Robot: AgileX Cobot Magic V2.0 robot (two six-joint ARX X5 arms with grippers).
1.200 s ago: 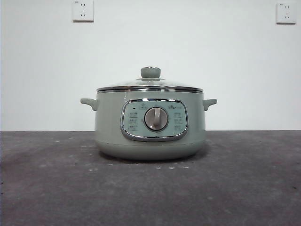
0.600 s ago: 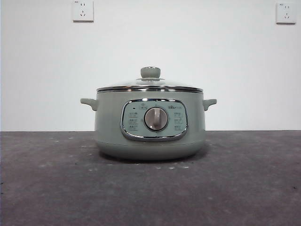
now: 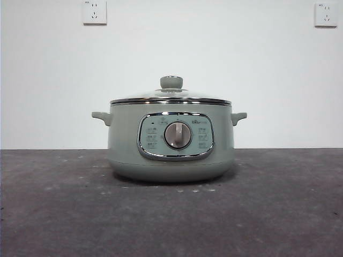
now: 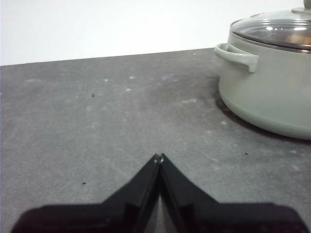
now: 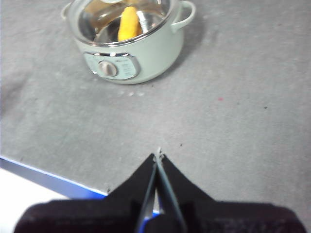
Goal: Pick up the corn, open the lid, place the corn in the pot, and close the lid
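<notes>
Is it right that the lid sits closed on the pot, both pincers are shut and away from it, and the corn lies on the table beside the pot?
Not quite. The right wrist view shows the corn inside the pot, under the glass lid, not on the table. The rest holds.

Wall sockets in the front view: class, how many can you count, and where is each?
2. One socket is on the white wall at the upper left; the other socket is at the upper right. The pot stands between and below them. Others may lie outside the picture.
</notes>
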